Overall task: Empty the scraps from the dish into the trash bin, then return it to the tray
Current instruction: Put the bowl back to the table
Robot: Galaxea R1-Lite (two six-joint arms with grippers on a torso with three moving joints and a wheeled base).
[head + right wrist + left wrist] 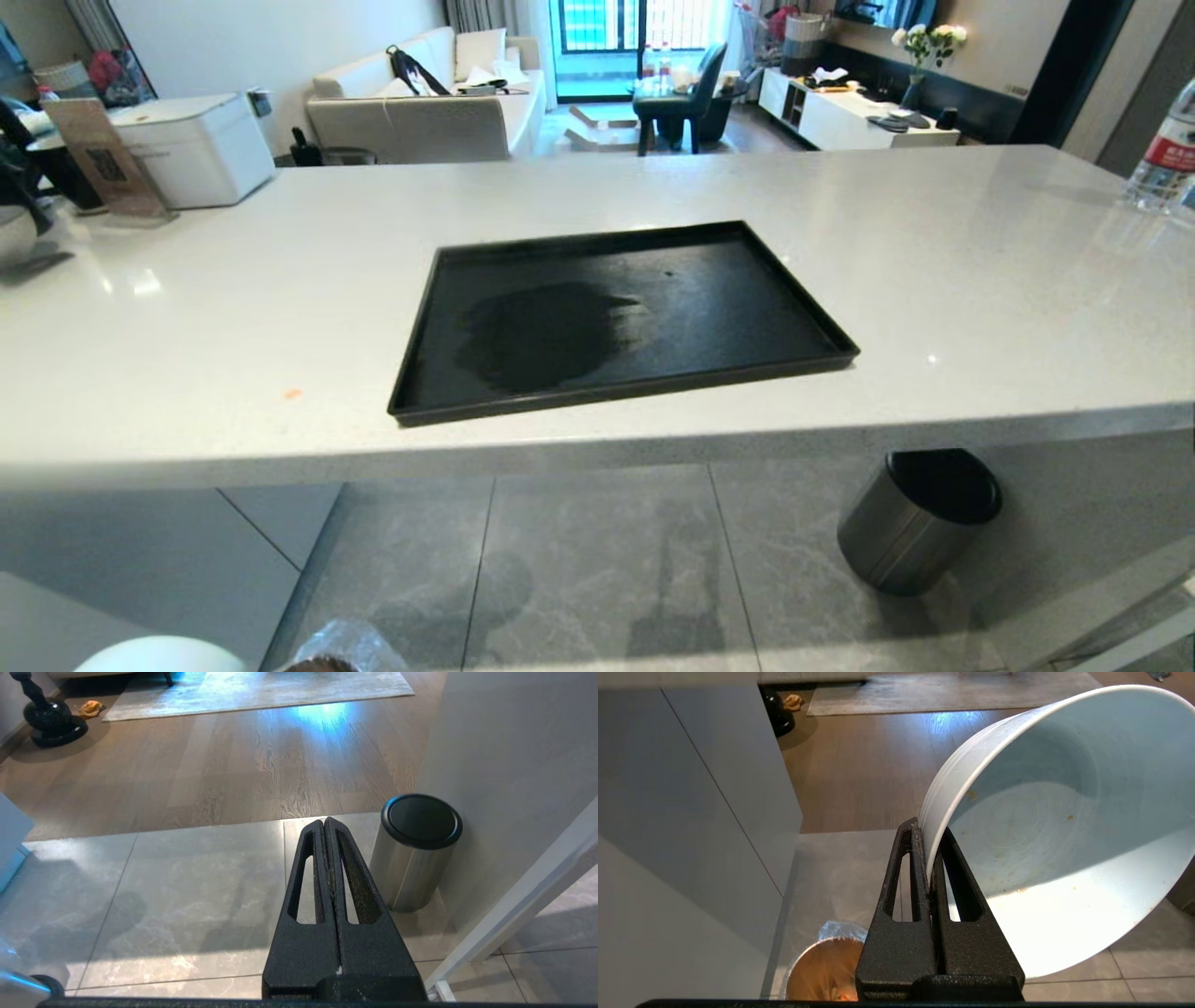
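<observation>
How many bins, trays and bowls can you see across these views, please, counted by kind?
Bins: 2, the copper bin and the steel bin
Trays: 1, the tray
Bowls: 2, the bowl pinched at its rim by the left gripper and another at the left of the counter
Total: 5

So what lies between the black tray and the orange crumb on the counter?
Nothing: in the head view, only bare pale countertop separates the flat rectangular black tray from the tiny orange crumb.
</observation>
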